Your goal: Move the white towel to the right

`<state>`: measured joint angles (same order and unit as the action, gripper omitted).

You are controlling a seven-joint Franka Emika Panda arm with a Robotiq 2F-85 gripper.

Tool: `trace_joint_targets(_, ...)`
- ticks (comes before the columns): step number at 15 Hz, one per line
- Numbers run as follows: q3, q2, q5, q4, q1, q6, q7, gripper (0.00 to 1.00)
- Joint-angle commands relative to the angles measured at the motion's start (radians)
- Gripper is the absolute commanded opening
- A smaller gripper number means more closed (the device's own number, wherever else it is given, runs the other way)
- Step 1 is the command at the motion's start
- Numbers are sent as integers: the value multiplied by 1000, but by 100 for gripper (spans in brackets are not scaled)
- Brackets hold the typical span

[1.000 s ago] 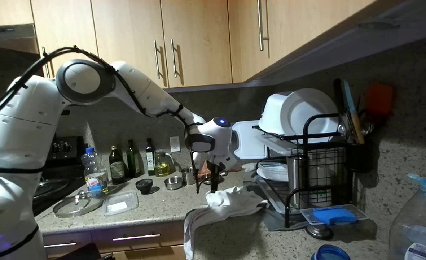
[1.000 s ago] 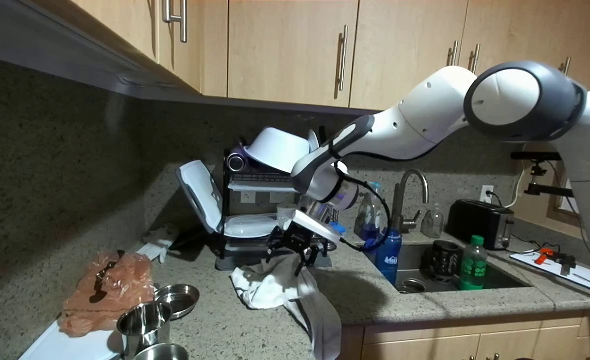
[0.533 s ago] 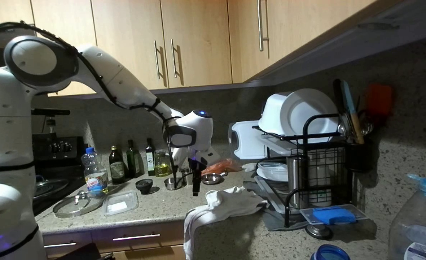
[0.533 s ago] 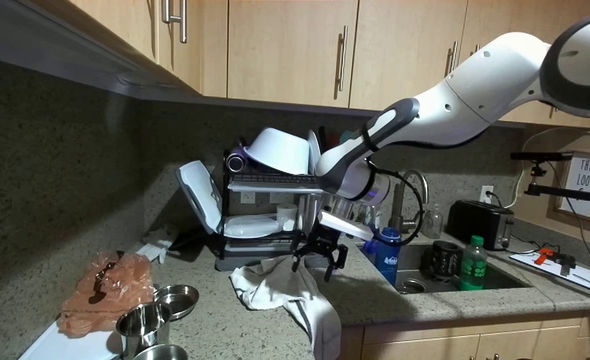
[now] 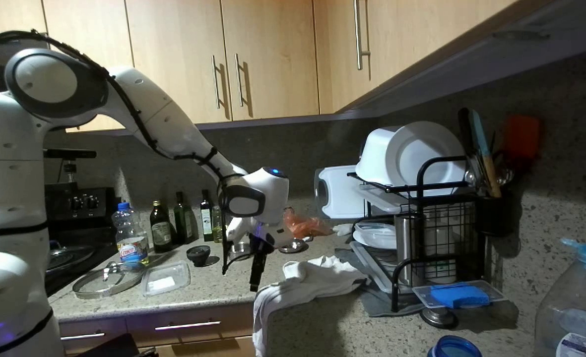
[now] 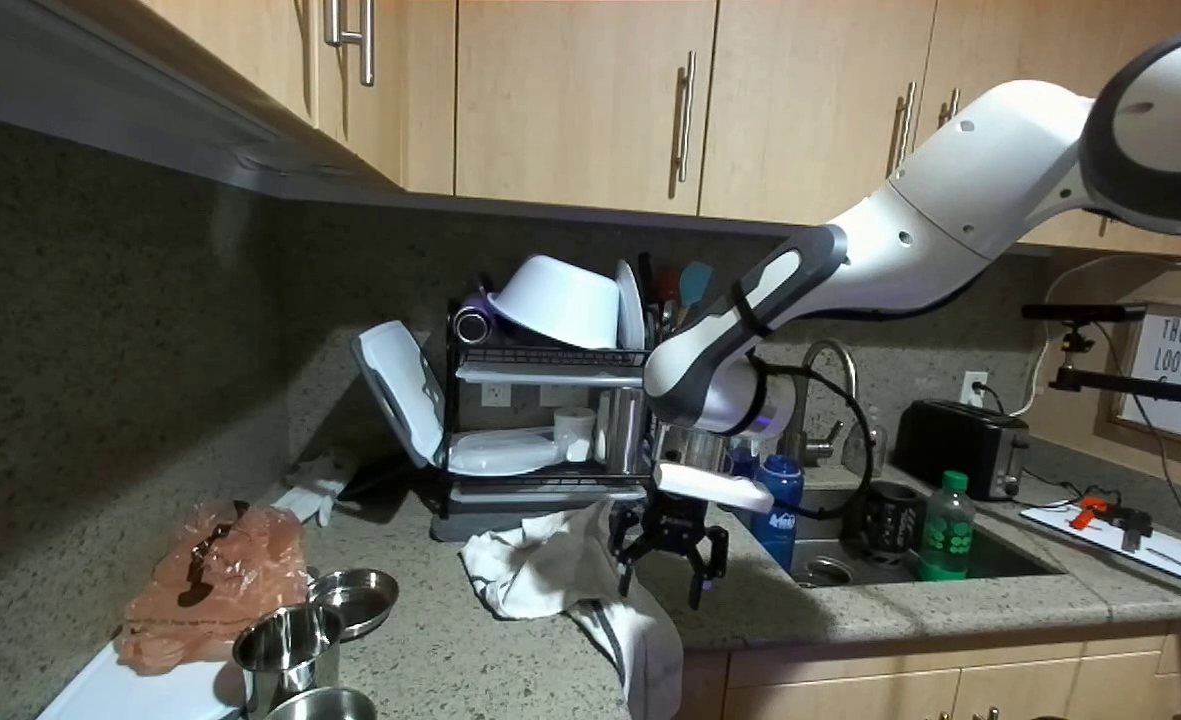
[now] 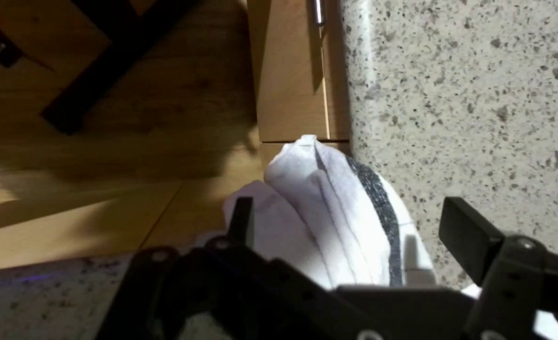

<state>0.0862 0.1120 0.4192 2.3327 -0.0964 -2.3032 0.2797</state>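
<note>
The white towel with a dark stripe lies crumpled on the counter and hangs over its front edge, in both exterior views (image 5: 317,275) (image 6: 525,575). In the wrist view the folded towel (image 7: 316,222) shows beyond and between the fingers, partly hidden by the gripper's body. My gripper (image 5: 254,289) points down beside the hanging part of the towel. In an exterior view the gripper (image 6: 660,597) has its two fingers apart by the towel's edge. In the wrist view the gripper (image 7: 349,208) is open, fingers wide apart, with nothing pinched between them.
A black dish rack (image 5: 419,198) with bowls and plates stands behind the towel. Steel bowls (image 6: 353,600) and an orange plastic bag (image 6: 215,590) lie on the counter. A blue bottle (image 6: 777,510) stands by the sink (image 6: 1010,565). The counter edge (image 7: 354,94) runs close to the gripper.
My gripper has drawn back from above the towel's middle toward its hanging end, and it has come down lower. The towel looks unmoved.
</note>
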Motion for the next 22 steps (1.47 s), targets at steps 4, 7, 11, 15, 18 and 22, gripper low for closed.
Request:
trace_joint_targets(4, 46, 99, -23, -52, -24, 56, 52, 100)
trace_joint_targets(7, 63, 127, -14, -70, -38, 60, 52, 100)
trace_joint_targets(11, 76, 148, -9, -95, -53, 66, 61, 100)
trace_joint_targets(15, 65, 184, 14, -144, -63, 65, 43, 100)
trace_joint_targets(18, 62, 225, 19, -200, -62, 74, 56, 100)
trace_joint_targets(22, 59, 266, 13, -262, -60, 87, 65, 100)
